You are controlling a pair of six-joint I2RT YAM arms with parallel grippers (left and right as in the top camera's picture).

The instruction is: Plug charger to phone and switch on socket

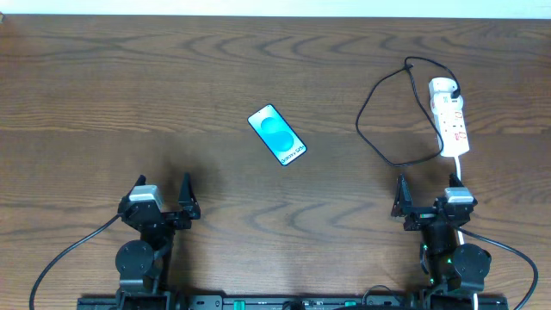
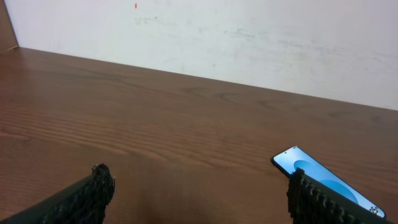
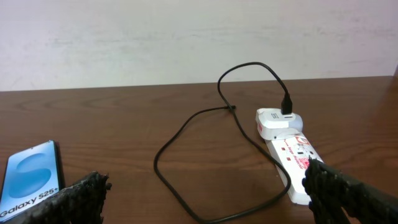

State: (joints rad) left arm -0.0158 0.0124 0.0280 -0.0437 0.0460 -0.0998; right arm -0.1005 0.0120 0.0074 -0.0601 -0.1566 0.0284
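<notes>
Brown wooden table (image 1: 86, 86), white wall at the far side. The phone (image 1: 277, 134) lies screen-up around the middle, angled. The power strip (image 1: 451, 120) sits far right, and the black charger cable (image 1: 360, 120) loops out to its left, well apart from the phone. The left gripper (image 1: 163, 189) and right gripper (image 1: 426, 193) sit at the near edge, fingers spread wide, nothing in them.

Likely robot lab: dark wood-grain table (image 1: 258, 69), plain white wall (image 2: 249, 43), arm mounting rail (image 1: 284, 303) along near edge.
</notes>
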